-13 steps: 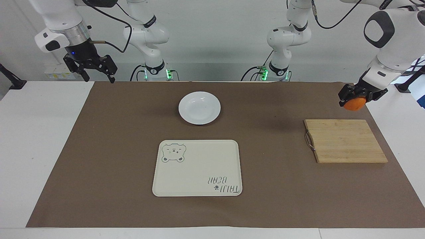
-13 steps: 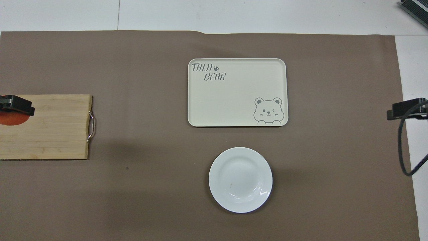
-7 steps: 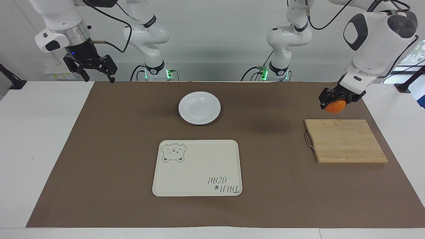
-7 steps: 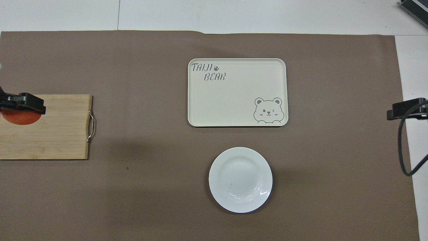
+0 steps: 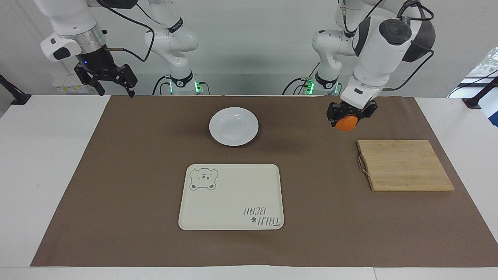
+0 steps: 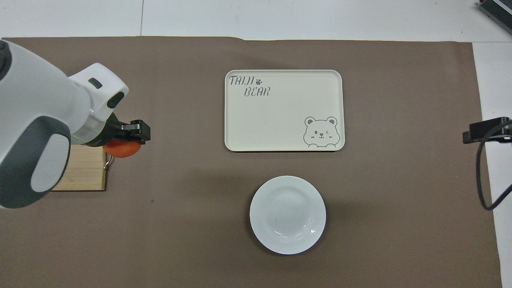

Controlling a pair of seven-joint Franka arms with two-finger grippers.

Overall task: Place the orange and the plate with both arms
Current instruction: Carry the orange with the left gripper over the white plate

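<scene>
We see the left gripper [image 5: 346, 116] up in the air, and its jaws are closed tight around the orange [image 5: 346, 123]. The orange hangs over the brown mat [image 5: 116, 186], just off the handle side of the wooden cutting board [image 5: 404, 165]. From above, the orange [image 6: 122, 149] shows by the metal handle of the board [image 6: 86, 174], and the big white left arm [image 6: 36, 132] covers most of the board.

The plate [image 5: 234, 126] sits flat on the mat in the middle of the table. Nothing is on it. From above we see the plate [image 6: 287, 215] nearer to the robots than the cream tray [image 6: 284, 110], and the two are apart. The tray [image 5: 231, 196] has a little bear drawing in one corner and some letters in another. It has nothing on it either.

The right gripper [image 5: 113, 79] waits in the air over the table edge at the right arm's end, by the side of the mat. Its jaws are spread wide and hold nothing. From above only a black bit of it [image 6: 486, 130] shows at the side.
</scene>
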